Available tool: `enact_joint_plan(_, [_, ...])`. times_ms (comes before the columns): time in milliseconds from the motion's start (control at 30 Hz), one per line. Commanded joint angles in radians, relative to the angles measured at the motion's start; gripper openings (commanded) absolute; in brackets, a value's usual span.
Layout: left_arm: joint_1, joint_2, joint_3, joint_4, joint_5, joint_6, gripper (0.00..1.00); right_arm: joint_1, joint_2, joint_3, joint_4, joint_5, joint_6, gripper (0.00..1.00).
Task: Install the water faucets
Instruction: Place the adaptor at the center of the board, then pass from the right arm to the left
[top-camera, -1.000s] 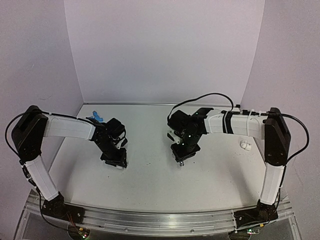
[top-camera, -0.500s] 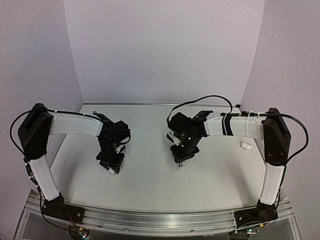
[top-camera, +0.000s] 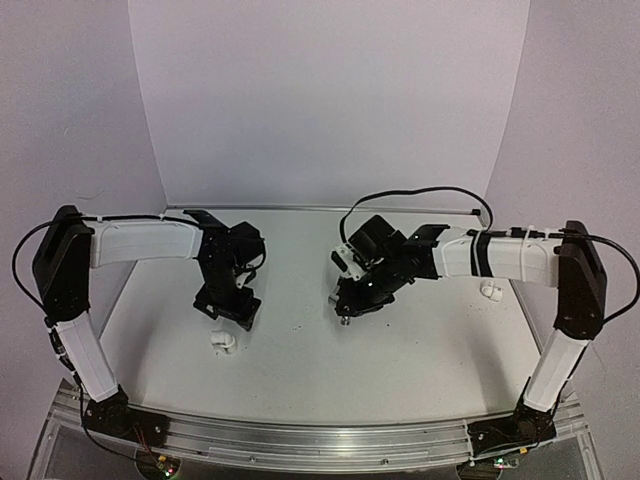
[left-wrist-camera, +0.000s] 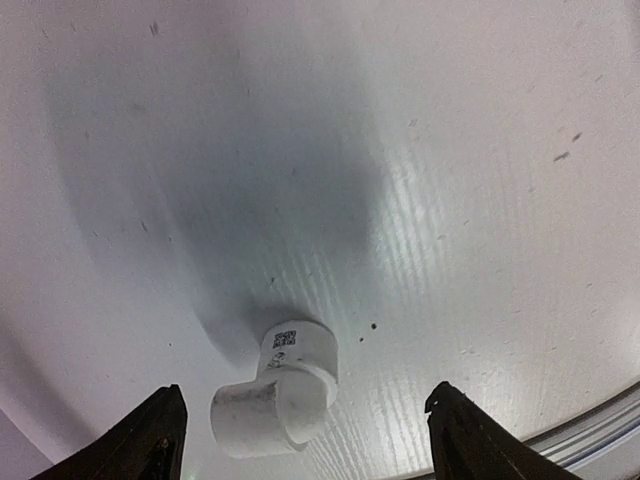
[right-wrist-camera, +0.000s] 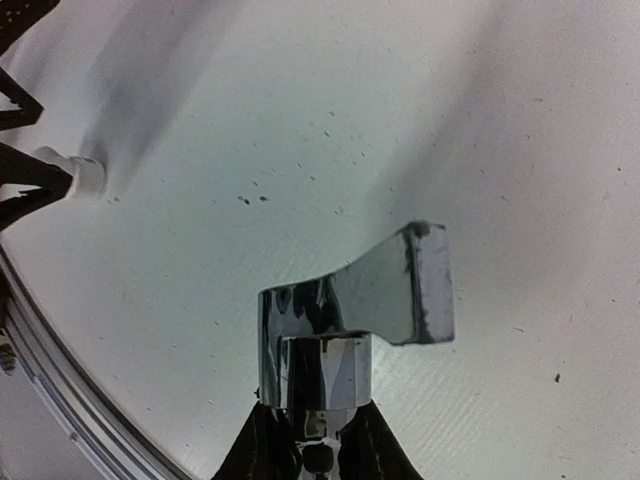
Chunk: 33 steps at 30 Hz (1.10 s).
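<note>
Table (top-camera: 300, 370): white, walled on three sides. Left arm (top-camera: 140, 243) reached in from frame left of the top view and right arm (top-camera: 500, 257) from frame right. Both wrists angled down near centre, well apart.

Left gripper (top-camera: 232, 310): released, holding nothing. In its wrist view I saw the fingers (left-wrist-camera: 150, 445) spread wide at the bottom corners. The white elbow fitting (left-wrist-camera: 278, 388) lay loose on the table between them, touching neither. In the top view that fitting sat just below the left gripper, toward the bottom of the frame.

Right gripper (top-camera: 352, 298): clenched on the silver faucet (right-wrist-camera: 340, 320). In the right wrist view the stem ran straight up out of the jaws, with the flat lever sticking off to frame right. From above, the tap pointed down at the table; I couldn't tell whether it touched.

Geometry that mattered: the elbow fitting lay down-left of the silver faucet in the top view, and in the upper left corner of the right wrist view. Left arm was much the nearer. I couldn't tell which mouth of the elbow takes the stem. My read: left had let go of the fitting and would next come up to meet right at the silver faucet.

Second white fitting (top-camera: 490, 291) sat beside the right arm at frame right. Blue faucet: I found it in no view.
</note>
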Motion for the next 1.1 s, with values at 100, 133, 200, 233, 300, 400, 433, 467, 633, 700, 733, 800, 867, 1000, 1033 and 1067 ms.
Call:
enact_joint_plan(100, [0.006,-0.461,-0.126,0.656,0.239,-0.061,0.86,-0.028,-0.242,-0.325,0.968,-0.251,0.336,0.0])
enact_joint_plan(133, [0.007,-0.517,-0.208,0.843,0.329,-0.095,0.86,-0.028,-0.248,-0.355,1.11,-0.299,0.373,0.0])
enact_joint_plan(200, [0.009,-0.602,-0.319,1.131,0.422,-0.162,0.86,-0.027,-0.24,-0.367,1.312,-0.367,0.402,0.0])
enact_joint_plan(233, [0.01,-0.627,-0.361,1.218,0.437,-0.193,0.85,-0.027,-0.237,-0.375,1.39,-0.387,0.408,0.0])
enact_joint_plan(300, [0.01,-0.658,-0.416,1.348,0.457,-0.235,0.86,-0.027,-0.226,-0.386,1.495,-0.394,0.413,0.0])
enact_joint_plan(400, [0.01,-0.648,-0.433,1.436,0.488,-0.289,0.87,-0.022,-0.166,-0.311,1.503,-0.479,0.4,0.0])
enact_joint_plan(433, [0.01,-0.633,-0.427,1.44,0.484,-0.301,0.87,-0.015,-0.152,-0.3,1.509,-0.489,0.397,0.0])
enact_joint_plan(467, [0.011,-0.619,-0.422,1.441,0.477,-0.308,0.86,-0.007,-0.143,-0.293,1.514,-0.492,0.391,0.0])
enact_joint_plan(633, [0.011,-0.565,-0.383,1.474,0.521,-0.324,0.78,0.015,-0.12,-0.271,1.507,-0.495,0.371,0.0])
enact_joint_plan(700, [0.01,-0.549,-0.367,1.474,0.552,-0.32,0.71,0.016,-0.113,-0.262,1.499,-0.498,0.369,0.0])
enact_joint_plan(733, [0.01,-0.543,-0.366,1.474,0.564,-0.319,0.68,0.017,-0.11,-0.258,1.491,-0.499,0.365,0.0])
enact_joint_plan(800, [0.011,-0.525,-0.363,1.474,0.591,-0.319,0.54,0.021,-0.108,-0.25,1.465,-0.499,0.35,0.0])
enact_joint_plan(867, [0.011,-0.511,-0.358,1.474,0.612,-0.319,0.46,0.025,-0.107,-0.245,1.444,-0.482,0.339,0.0])
enact_joint_plan(1000, [0.01,-0.487,-0.345,1.474,0.661,-0.315,0.49,0.027,-0.104,-0.241,1.424,-0.457,0.331,0.0])
enact_joint_plan(1033, [0.01,-0.484,-0.343,1.474,0.669,-0.314,0.49,0.027,-0.103,-0.236,1.416,-0.453,0.326,0.0])
enact_joint_plan(1067, [0.01,-0.481,-0.343,1.474,0.673,-0.313,0.46,0.026,-0.101,-0.229,1.404,-0.453,0.322,0.0])
